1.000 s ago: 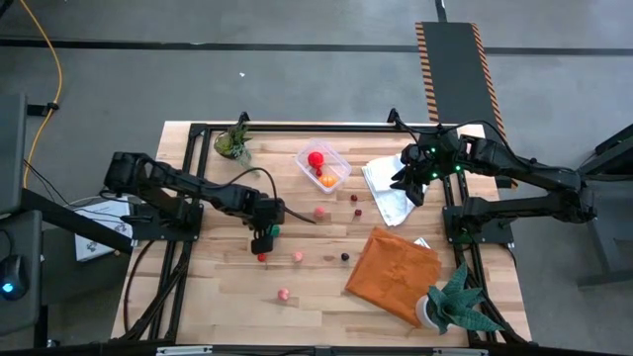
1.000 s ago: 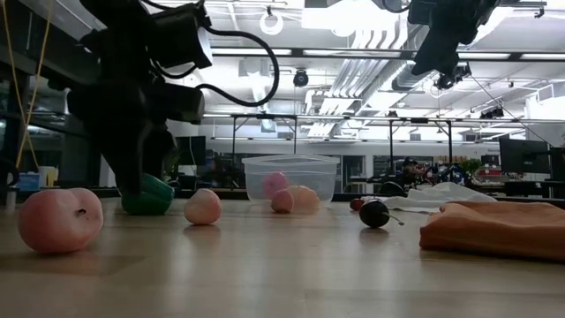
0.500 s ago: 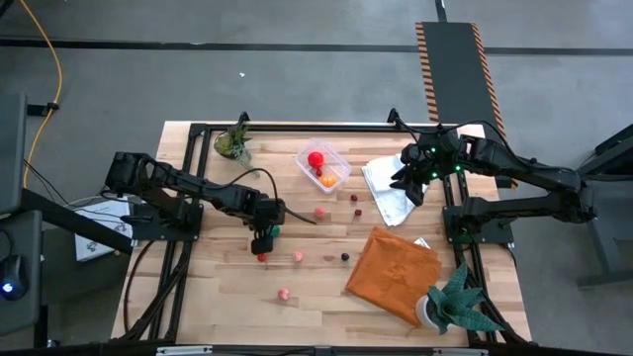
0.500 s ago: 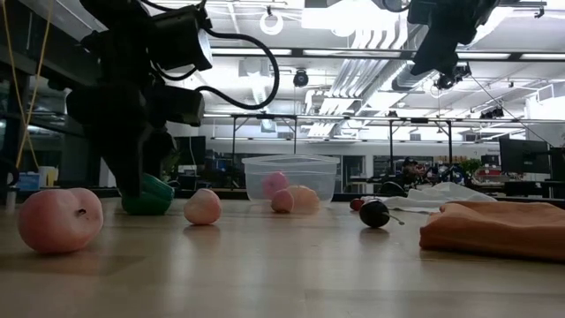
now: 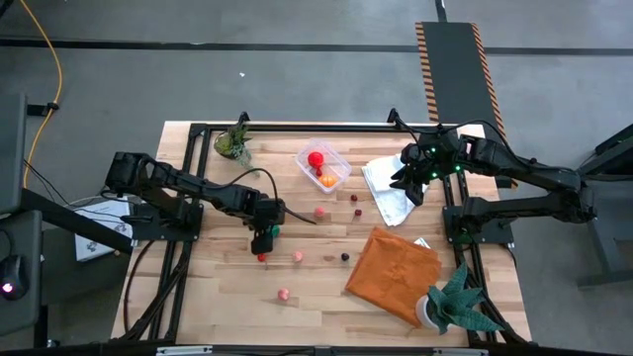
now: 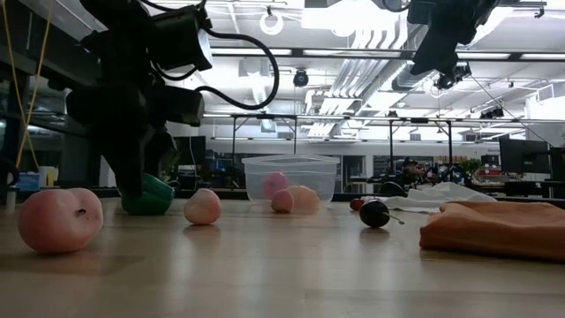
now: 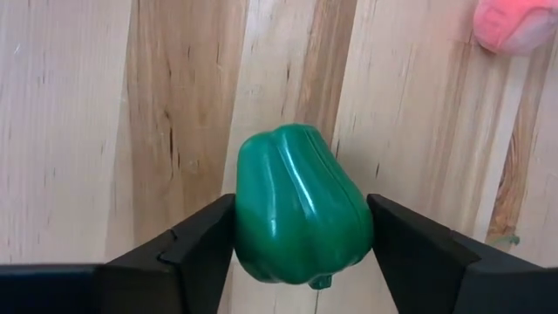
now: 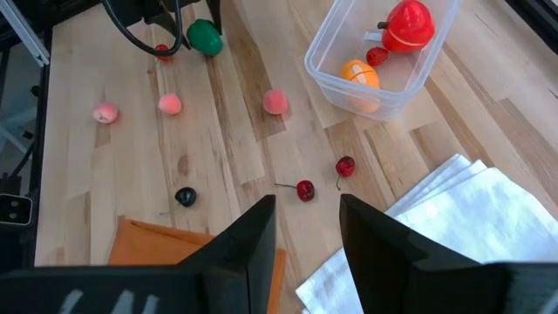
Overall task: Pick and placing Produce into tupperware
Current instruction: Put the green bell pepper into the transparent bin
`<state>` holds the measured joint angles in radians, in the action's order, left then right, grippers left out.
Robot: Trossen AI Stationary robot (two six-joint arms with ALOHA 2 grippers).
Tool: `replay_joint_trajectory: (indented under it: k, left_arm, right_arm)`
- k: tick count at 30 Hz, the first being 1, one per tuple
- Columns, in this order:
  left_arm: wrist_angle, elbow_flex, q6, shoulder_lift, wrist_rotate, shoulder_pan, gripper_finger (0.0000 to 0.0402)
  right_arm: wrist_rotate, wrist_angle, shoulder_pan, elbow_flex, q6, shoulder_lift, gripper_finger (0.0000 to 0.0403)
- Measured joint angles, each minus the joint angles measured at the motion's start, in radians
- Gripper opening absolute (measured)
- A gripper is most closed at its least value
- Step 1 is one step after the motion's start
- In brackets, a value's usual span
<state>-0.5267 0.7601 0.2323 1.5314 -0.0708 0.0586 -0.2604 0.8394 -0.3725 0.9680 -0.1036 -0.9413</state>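
Left gripper [image 7: 301,249] has its fingers against both sides of green pepper [image 7: 301,216] on table [image 7: 70,131], left of tupperware [image 5: 323,166]. Right gripper [image 8: 307,228], partly open and empty, waits above white cloth [image 5: 388,188].

Small clear rectangular plastic tupperware [image 5: 323,166] upright, holding red and orange toy produce [image 8: 408,25]. Glossy green toy pepper [image 7: 301,209] lies well apart from it; pink, red, dark pieces [image 5: 297,256] scattered between.
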Motion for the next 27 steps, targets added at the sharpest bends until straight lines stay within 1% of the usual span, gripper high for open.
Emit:
replay_joint_trajectory:
  k: [8,16,20,27]
  left_arm:
    - [-0.018,0.002,0.001,-0.002,0.008,0.0,0.0214]
    - [-0.019,0.002,0.009,-0.002,0.011,0.0,0.0224]
    - [-0.02,0.002,0.011,-0.001,0.011,0.0,0.0222]
    - [-0.027,0.046,0.007,0.002,0.014,0.0,0.0218]
  right_arm:
    - [0.0,0.0,0.0,0.0,0.0,0.0,0.0119]
    - [0.0,0.0,0.0,0.0,0.0,0.0,0.0119]
    - [0.0,0.0,0.0,0.0,0.0,0.0,0.0119]
    - [0.0,0.0,0.0,0.0,0.0,0.0,0.0119]
